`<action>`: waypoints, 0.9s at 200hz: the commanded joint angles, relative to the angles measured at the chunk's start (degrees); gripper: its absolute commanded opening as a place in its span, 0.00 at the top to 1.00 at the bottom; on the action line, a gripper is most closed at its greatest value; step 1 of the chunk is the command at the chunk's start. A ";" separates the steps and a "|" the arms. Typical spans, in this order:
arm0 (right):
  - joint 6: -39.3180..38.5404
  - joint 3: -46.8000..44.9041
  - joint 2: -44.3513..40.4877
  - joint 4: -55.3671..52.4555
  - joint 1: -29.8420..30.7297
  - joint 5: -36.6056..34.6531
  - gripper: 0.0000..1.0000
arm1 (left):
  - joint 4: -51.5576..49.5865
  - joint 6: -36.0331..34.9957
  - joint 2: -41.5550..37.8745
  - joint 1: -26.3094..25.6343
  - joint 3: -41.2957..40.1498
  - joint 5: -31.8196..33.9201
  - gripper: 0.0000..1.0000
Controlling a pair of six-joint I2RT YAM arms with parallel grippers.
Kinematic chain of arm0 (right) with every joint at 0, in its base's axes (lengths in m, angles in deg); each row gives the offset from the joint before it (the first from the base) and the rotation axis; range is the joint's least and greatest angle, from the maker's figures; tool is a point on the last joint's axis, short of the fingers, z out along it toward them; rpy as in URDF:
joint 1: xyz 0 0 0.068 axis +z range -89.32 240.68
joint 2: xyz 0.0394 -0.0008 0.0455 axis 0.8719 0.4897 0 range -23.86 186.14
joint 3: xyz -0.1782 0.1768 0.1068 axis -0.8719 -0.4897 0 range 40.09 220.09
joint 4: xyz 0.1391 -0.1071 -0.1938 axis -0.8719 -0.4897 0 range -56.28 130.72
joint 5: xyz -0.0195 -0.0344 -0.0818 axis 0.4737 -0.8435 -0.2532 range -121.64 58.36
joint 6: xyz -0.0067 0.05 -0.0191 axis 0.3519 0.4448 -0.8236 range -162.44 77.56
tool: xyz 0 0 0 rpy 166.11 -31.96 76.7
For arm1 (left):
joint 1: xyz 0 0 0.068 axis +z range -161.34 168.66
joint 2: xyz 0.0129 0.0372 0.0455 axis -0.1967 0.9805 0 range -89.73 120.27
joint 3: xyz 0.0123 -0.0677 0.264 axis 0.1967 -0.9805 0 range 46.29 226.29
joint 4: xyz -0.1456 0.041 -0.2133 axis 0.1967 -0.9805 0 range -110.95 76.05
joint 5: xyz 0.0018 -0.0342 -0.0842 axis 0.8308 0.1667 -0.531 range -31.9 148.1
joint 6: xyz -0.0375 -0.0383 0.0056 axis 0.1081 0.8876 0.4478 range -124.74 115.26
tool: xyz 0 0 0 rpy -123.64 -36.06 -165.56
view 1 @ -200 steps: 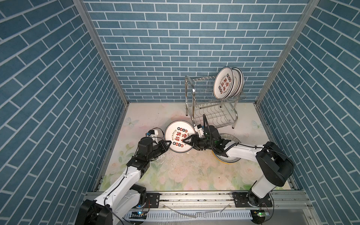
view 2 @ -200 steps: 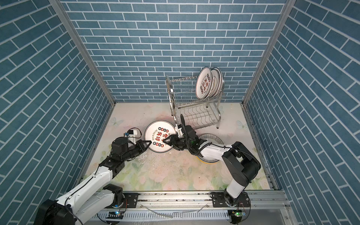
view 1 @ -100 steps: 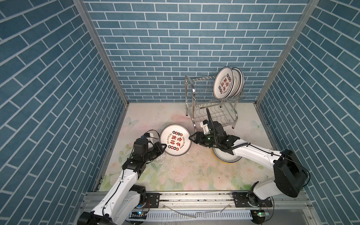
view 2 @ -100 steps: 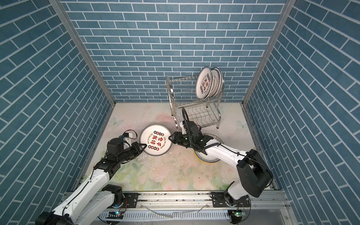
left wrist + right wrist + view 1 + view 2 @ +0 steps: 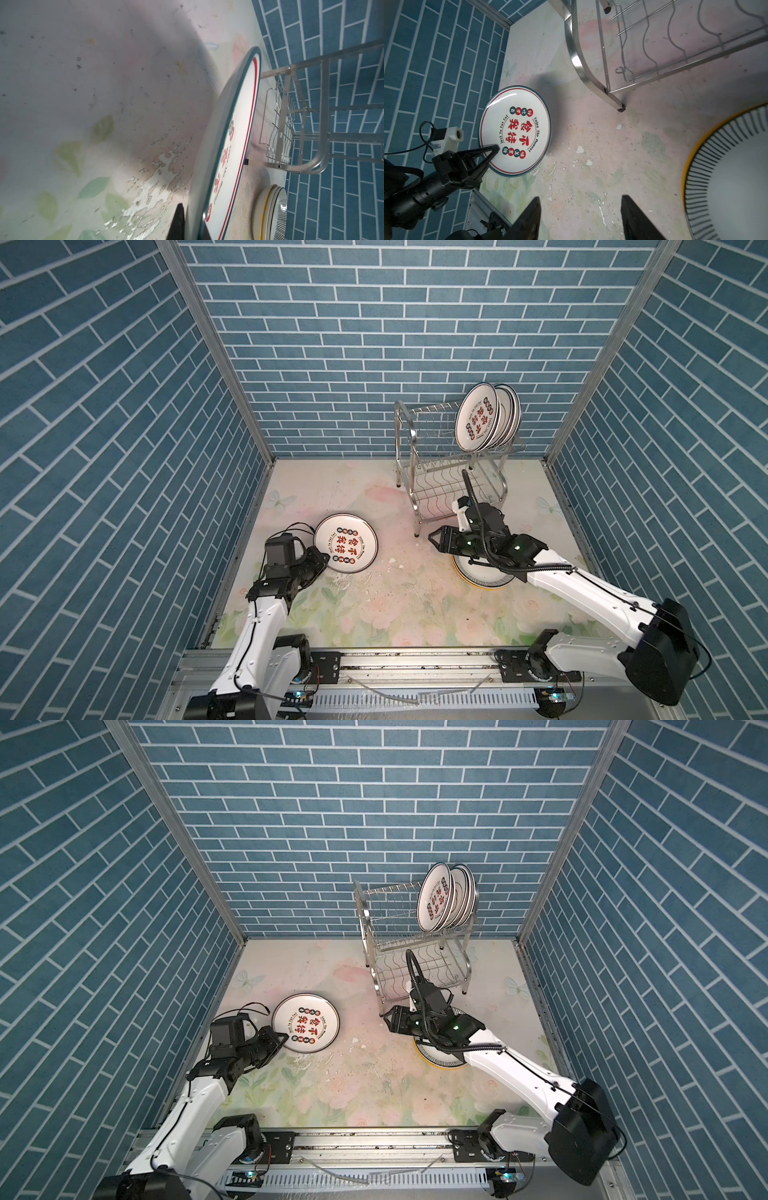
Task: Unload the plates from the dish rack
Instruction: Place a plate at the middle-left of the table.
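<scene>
A white plate with red lettering [image 5: 345, 543] [image 5: 305, 1023] [image 5: 517, 133] hangs low over the floral mat at the left, tilted. My left gripper [image 5: 322, 562] [image 5: 282, 1038] [image 5: 492, 149] [image 5: 193, 224] is shut on its near rim. In the left wrist view this plate [image 5: 234, 145] shows edge-on. My right gripper [image 5: 434, 537] [image 5: 386, 1017] [image 5: 580, 199] stands open and empty over bare mat, near the dish rack's [image 5: 444, 489] [image 5: 424, 969] [image 5: 575, 58] front leg. Several plates [image 5: 478, 416] [image 5: 436, 896] stand upright on the rack's top tier, at its right end.
A low stack of plates, topped by a black-striped one with a yellow rim [image 5: 478, 574] [image 5: 436, 1056] [image 5: 726, 187] [image 5: 272, 207], lies on the mat under my right arm. The rack's lower shelf [image 5: 278, 133] holds nothing. Blue brick walls close in three sides.
My right gripper has come off the lettered plate's rim and drawn back to the right. My left arm has carried the plate leftward, toward the wall.
</scene>
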 commanded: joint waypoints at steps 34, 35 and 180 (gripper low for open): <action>-4.92 -3.45 -5.99 -9.80 -5.13 -8.43 0.38 | 3.61 -3.18 5.45 5.80 1.91 -1.06 1.00; -4.93 -3.48 -6.02 -9.72 -5.35 -8.37 0.38 | 3.70 -3.19 5.50 5.89 1.90 -1.06 1.00; -4.85 -4.18 -4.79 -7.29 -9.34 -7.81 0.38 | 10.67 -3.77 11.94 10.35 -2.70 -5.19 0.99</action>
